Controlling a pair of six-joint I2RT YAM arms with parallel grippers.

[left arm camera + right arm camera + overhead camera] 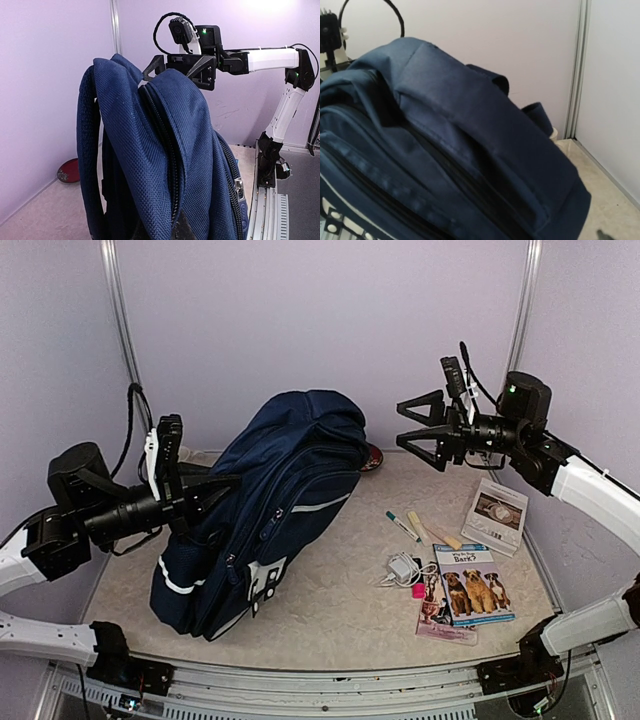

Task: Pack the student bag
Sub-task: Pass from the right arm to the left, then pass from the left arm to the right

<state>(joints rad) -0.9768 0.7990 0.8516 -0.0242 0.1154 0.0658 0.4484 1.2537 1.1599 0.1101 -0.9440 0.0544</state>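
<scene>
Only the left hand [205,492], closed on an edge of the bag [290,490], props it upright left of centre on the surface [340,590], so with the right hand [418,427] open and clear (holding nothing) the fabric could slip and the bag slump over.

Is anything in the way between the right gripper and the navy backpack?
Nothing visible. The right gripper, jaws open, faces the large navy-blue fabric backpack across open air.
</scene>
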